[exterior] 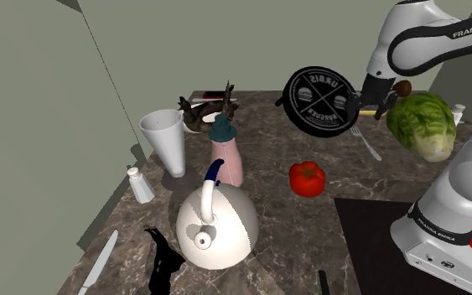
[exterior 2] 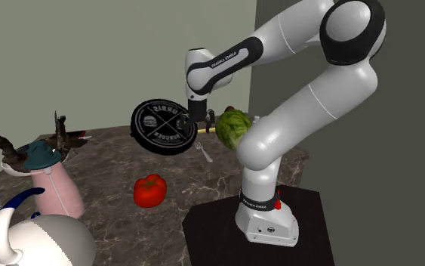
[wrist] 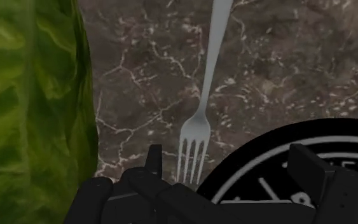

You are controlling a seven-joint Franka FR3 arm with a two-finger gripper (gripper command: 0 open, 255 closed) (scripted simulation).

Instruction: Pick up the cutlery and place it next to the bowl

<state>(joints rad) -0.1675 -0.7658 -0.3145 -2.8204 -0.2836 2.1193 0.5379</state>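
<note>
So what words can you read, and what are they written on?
"FRANKA EMIKA": on the white arm, along its forearm.
"FRANKA EMIKA": again on the arm's base, in small letters.
Black bowl: white lettering circles a burger emblem, and in mirror image it reads "URBIS BURGER".

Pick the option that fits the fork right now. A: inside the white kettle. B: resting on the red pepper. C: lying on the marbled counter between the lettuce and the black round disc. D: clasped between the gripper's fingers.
C: the fork lies flat on the counter, lettuce on one side and black disc on the other; the gripper is holding the disc, not touching the fork.
</note>
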